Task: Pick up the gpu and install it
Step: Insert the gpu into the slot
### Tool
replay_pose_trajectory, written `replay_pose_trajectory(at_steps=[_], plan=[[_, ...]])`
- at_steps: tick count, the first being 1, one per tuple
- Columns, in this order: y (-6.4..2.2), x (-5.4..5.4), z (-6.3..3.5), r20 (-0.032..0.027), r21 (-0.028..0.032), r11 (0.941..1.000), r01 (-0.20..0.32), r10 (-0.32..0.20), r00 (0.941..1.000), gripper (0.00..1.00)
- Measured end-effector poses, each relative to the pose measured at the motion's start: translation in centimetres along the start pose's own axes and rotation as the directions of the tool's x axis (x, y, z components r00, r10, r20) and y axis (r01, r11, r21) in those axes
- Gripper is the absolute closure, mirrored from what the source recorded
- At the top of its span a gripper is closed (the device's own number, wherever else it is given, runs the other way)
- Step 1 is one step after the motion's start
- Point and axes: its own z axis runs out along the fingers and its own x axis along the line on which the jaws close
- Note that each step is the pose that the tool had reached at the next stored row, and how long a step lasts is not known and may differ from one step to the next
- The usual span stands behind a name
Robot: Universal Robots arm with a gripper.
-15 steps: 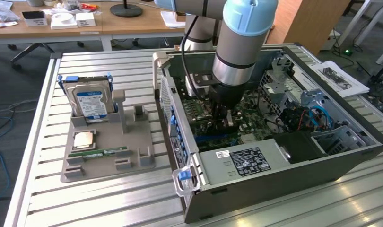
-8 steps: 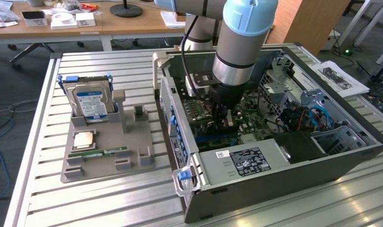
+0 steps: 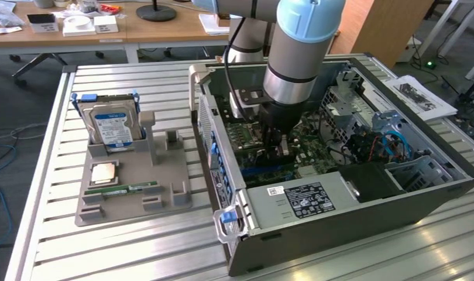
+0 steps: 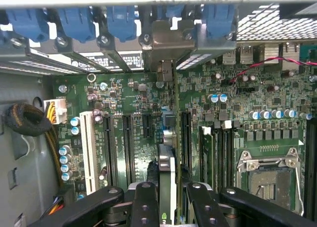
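Inside the open computer case (image 3: 354, 216), the gripper (image 4: 171, 201) is closed narrowly on the gpu (image 4: 167, 167). It holds the thin card edge-on between its fingers (image 4: 144, 203) and upright over the green motherboard (image 4: 129, 98). The card's lower edge is hidden, so I cannot tell whether it has met a slot. It hangs close beside the long black expansion slot (image 4: 185, 138), and I judge that to be the target. To do this step well, the card should stay plumb with its long edge parallel to the slot. Its silvery end should face the rear openings under the blue latches (image 4: 121, 22), so that bracket and connector go in together. Pressure should be straight down and even along the length, because a tilt would jam one corner. The clearance is tight: small capacitors (image 4: 218, 97) and a seated memory module (image 4: 207, 153) stand just beside the path. The processor socket (image 4: 267, 177) lies further out and the cable bundle (image 4: 25, 119) is well apart. In the exterior view, at nine o'clock from the case, a grey parts holder (image 3: 127, 205) rests on the slatted tabletop (image 3: 104, 252). It carries the hard drive (image 3: 112, 126) and the green memory stick (image 3: 131, 189).
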Motion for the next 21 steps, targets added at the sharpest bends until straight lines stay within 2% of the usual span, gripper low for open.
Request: replay_pose_trajectory(at_steps=[21], plan=[[0.0, 0.06, 0.09, 0.0002, -0.0012, 0.9997, 0.024, -0.024, 0.9997, 0.73]])
